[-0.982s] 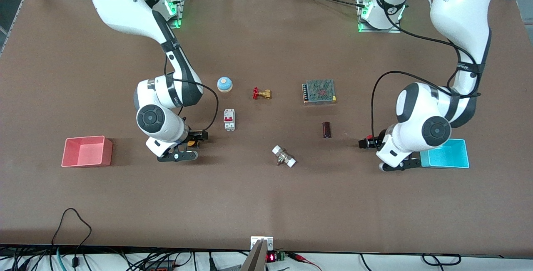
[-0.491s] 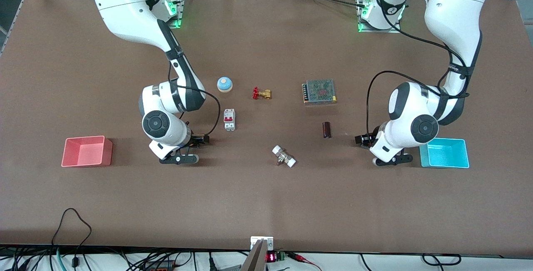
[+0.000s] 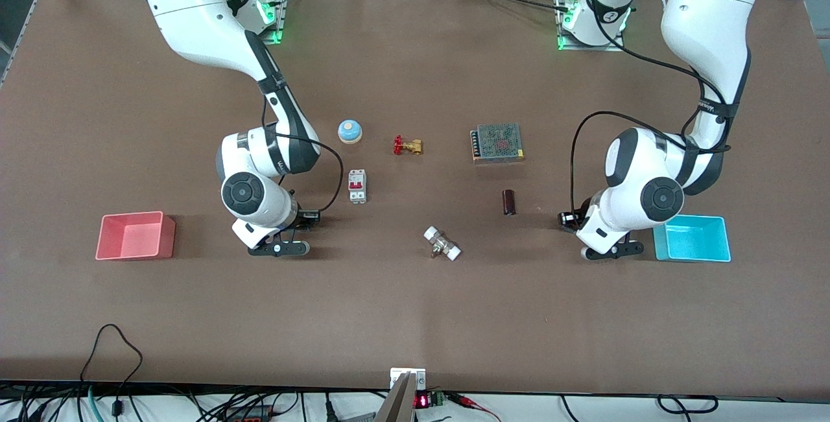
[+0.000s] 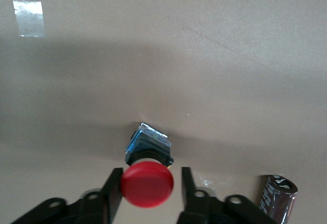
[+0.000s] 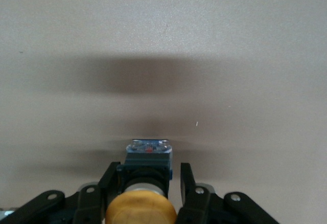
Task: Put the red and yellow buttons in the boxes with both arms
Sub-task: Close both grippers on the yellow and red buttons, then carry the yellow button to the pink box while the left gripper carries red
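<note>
My left gripper (image 4: 152, 175) is low over the table near the cyan bin (image 3: 692, 257), open, its fingers either side of the red button (image 4: 147, 185). One finger touches the red cap and the other stands a little off it. My right gripper (image 5: 149, 172) is low over the table between the pink-red bin (image 3: 136, 253) and the breaker, open, straddling the orange-yellow button (image 5: 141, 211) with a small gap at one finger. In the front view the left gripper (image 3: 567, 220) and the right gripper (image 3: 310, 217) show, and the wrists hide both buttons.
A dark cylinder (image 3: 509, 202) lies near the left gripper and also shows in the left wrist view (image 4: 278, 198). A white breaker (image 3: 357, 186), a blue dome (image 3: 349, 131), a brass valve (image 3: 407, 145), a mesh-topped power supply (image 3: 498, 142) and a white fitting (image 3: 442, 244) lie mid-table.
Both arms have shifted and their grippers have come down over the buttons. The yellow and red caps, visible in the front view one second ago, are now covered by the wrists.
</note>
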